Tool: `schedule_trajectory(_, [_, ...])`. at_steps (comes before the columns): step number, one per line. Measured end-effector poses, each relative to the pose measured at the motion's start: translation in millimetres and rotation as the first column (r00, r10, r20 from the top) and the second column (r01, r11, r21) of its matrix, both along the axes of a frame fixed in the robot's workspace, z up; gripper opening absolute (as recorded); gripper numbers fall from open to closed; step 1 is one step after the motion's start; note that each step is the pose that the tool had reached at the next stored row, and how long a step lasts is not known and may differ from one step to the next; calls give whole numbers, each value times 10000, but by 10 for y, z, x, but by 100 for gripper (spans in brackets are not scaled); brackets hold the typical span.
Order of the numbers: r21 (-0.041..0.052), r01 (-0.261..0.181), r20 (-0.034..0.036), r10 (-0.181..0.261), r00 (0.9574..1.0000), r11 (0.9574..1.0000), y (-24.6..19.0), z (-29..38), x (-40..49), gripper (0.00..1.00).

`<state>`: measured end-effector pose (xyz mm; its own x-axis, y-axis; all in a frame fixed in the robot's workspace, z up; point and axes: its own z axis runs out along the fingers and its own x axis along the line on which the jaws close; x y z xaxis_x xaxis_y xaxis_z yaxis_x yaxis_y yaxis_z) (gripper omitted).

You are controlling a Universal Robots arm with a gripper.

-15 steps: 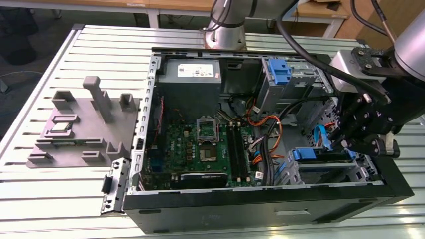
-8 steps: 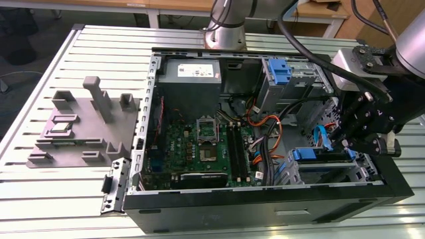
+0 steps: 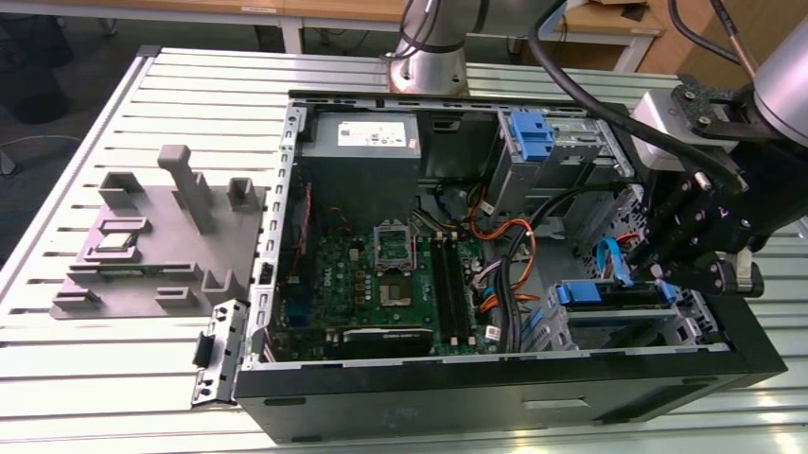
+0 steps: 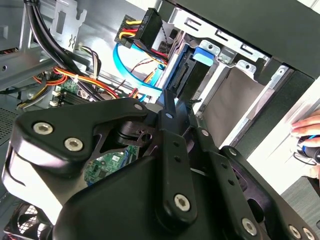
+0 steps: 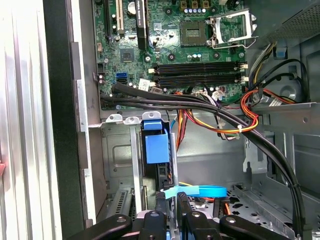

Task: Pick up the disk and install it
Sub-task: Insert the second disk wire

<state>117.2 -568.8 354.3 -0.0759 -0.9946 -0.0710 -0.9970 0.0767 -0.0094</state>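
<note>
Slatted metal table (image 3: 151, 104), grey, carrying an open computer case (image 3: 505, 397) lying on its side.

Gripper (image 3: 676, 270): black, lowered into the case's drive bay at the exterior view's right; its linkage crowds the second wrist view (image 4: 167, 107), and the fingertips show in the first wrist view (image 5: 172, 200). The fingers stand slightly apart; whether they grip anything cannot be told.

Disk (image 3: 612, 295): seated edge-on in the bay cage directly beneath the gripper, blue rail tab uppermost; the tab shows in both wrist views (image 5: 156, 147) (image 4: 202, 54). Fingertips sit just beside its end; contact uncertain.

Blue cable (image 5: 200, 191): flat, crossing just at the fingertips.

Wire bundle (image 5: 225, 120): orange, red, yellow and black, running between bay and motherboard.

Motherboard (image 3: 378, 293): green, mid-case, with an empty processor socket.

Power supply (image 3: 360, 142): grey box, white sticker, far end of the case.

Grey fixture (image 3: 158, 236): on the table, well apart, at the exterior view's left.
</note>
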Motion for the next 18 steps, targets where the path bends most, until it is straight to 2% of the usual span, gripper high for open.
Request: schedule_trajectory(18, [1, 0, 0, 0, 10000, 10000, 16, -1, 0, 24])
